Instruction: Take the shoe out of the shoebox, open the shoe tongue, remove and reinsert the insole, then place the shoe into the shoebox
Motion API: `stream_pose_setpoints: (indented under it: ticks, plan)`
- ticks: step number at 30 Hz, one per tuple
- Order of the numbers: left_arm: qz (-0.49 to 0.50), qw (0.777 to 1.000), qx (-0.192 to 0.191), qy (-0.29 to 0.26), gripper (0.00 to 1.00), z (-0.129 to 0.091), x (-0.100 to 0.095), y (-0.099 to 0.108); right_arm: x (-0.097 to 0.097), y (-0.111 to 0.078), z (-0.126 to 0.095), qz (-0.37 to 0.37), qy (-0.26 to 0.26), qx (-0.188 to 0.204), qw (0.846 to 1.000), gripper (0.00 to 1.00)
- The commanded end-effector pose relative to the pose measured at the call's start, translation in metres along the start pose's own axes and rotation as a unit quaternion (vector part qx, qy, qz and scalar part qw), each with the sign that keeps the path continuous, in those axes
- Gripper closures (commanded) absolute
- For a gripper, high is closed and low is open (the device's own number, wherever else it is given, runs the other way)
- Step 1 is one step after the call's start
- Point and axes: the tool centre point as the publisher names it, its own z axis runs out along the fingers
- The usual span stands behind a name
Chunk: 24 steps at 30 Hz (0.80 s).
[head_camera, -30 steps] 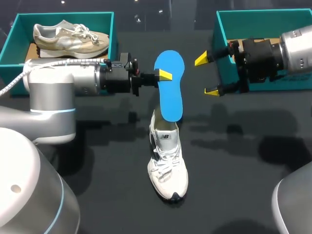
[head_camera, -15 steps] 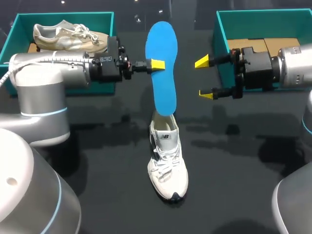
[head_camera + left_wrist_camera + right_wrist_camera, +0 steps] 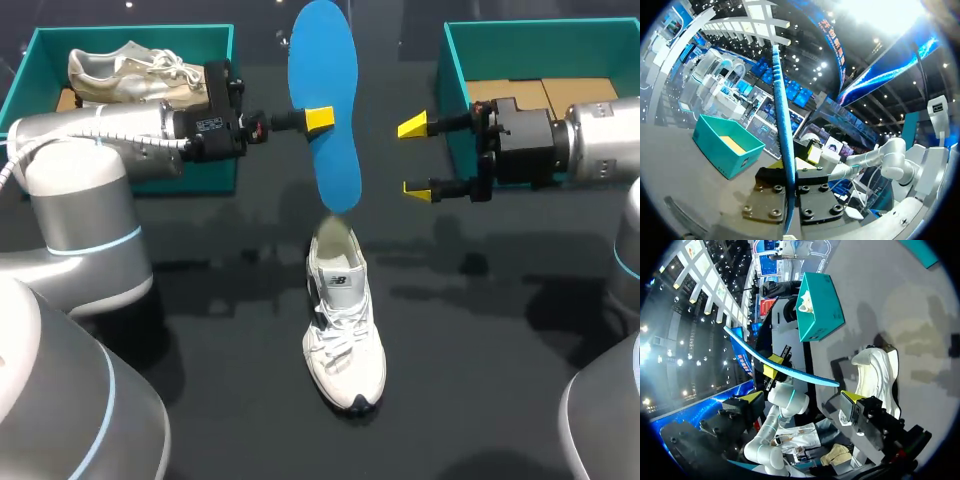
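Observation:
My left gripper (image 3: 318, 118) is shut on a blue insole (image 3: 325, 100) and holds it upright in the air, lower end just above the heel opening of the white shoe (image 3: 343, 320). The shoe stands on the black table, toe toward the front. My right gripper (image 3: 418, 157) hangs open a little to the right of the insole, not touching it. In the left wrist view the insole (image 3: 782, 140) runs edge-on between the fingers. The right wrist view shows the insole (image 3: 775, 365) ahead of my open right gripper (image 3: 800, 402), with the white shoe (image 3: 875, 375) beside it.
A teal shoebox (image 3: 30, 70) at the back left holds a beige shoe (image 3: 140, 75). A second teal shoebox (image 3: 460, 50) at the back right has only a cardboard liner. My right arm lies in front of that box.
My left gripper has raised the insole up and slightly back, so its lower end is now higher above the white shoe. My right gripper has shifted a little and stayed open.

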Motion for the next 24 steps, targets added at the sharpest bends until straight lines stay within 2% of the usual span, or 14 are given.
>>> stream_pose_setpoints:
  ticks: [1,14,24]
  plan:
    - [0.303,0.951,0.053,0.020,1.00,0.003,0.001,0.001,-0.003,0.001,0.003,-0.008,0.013,0.004,1.000,0.00]
    - [0.455,0.888,0.023,0.053,1.00,0.002,-0.005,-0.004,-0.006,0.001,0.000,-0.021,0.035,0.010,0.999,0.00]
    - [0.561,0.823,-0.039,0.075,1.00,-0.007,-0.004,-0.005,-0.006,0.001,0.000,-0.021,0.035,0.010,0.999,0.00]
